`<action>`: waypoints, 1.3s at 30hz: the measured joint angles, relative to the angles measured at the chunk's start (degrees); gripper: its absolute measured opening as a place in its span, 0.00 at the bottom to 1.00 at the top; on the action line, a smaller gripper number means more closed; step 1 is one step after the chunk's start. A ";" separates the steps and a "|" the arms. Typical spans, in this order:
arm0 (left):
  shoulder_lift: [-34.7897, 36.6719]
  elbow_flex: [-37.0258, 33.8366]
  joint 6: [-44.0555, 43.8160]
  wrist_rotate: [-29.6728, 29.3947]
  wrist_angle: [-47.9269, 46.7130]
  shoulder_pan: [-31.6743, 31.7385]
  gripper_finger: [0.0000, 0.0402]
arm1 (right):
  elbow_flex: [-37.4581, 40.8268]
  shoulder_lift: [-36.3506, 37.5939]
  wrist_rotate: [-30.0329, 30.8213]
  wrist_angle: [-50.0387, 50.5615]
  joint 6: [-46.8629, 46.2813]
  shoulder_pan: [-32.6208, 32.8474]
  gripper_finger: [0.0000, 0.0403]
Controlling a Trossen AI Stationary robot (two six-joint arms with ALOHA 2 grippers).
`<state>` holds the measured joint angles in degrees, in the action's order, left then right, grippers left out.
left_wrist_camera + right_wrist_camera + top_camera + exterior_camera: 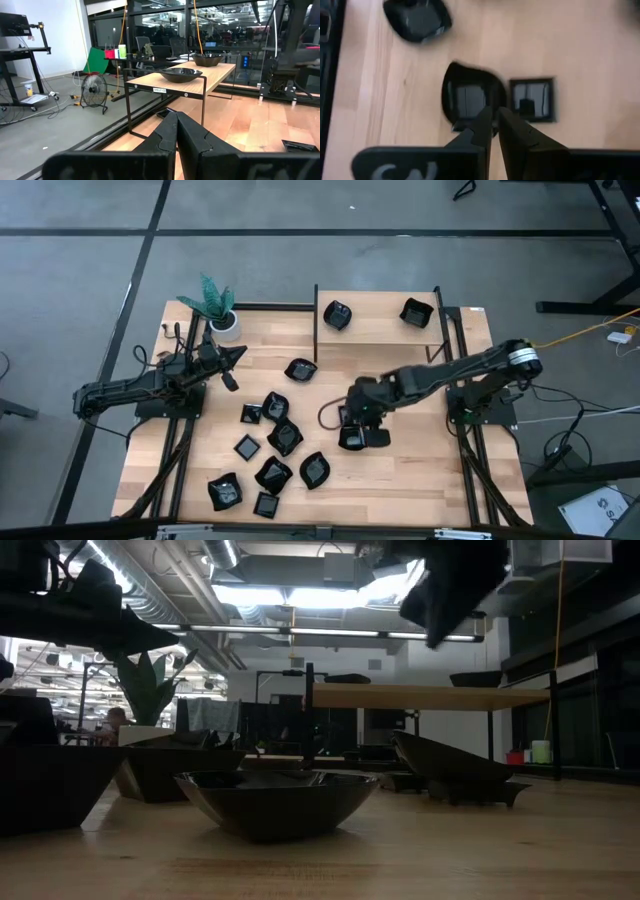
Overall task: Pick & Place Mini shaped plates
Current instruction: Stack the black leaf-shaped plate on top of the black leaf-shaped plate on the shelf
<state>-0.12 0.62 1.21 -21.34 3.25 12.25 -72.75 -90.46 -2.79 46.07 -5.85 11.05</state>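
While the right gripper (494, 116) hangs over the middle of the table, its fingers are nearly together, empty above a rounded black plate (465, 97); a square plate (532, 99) lies just beside it. Two more plates (338, 314) sit on the raised shelf (378, 308), apart from each other. The remaining plates (272, 442) lie scattered on the table (420, 470), all empty. The left gripper (232, 362), closed on nothing, waits near the potted plant (214, 304).

Ceiling strip lights (290, 595) blaze white above me, so from table height my arms and the nearest dish (278, 802) go to dark silhouettes. From overhead it's even and soft-shadowed. My right wrist view's smeared, pale glare on the dishes.
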 joint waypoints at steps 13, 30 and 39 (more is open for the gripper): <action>-0.02 0.00 0.00 0.00 0.00 0.02 0.01 | 11.78 -1.19 0.12 -3.91 -4.45 2.03 0.08; -0.01 0.01 0.00 0.00 -0.02 0.02 0.01 | 39.16 11.66 -1.93 -43.74 -13.24 1.56 0.08; -0.02 0.00 0.00 0.01 -0.02 0.00 0.01 | 41.27 11.63 -0.87 -47.69 -16.43 -1.43 0.08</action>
<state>-0.14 0.62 1.21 -21.34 3.23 12.25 -31.48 -78.83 -3.66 -1.62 -22.28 9.62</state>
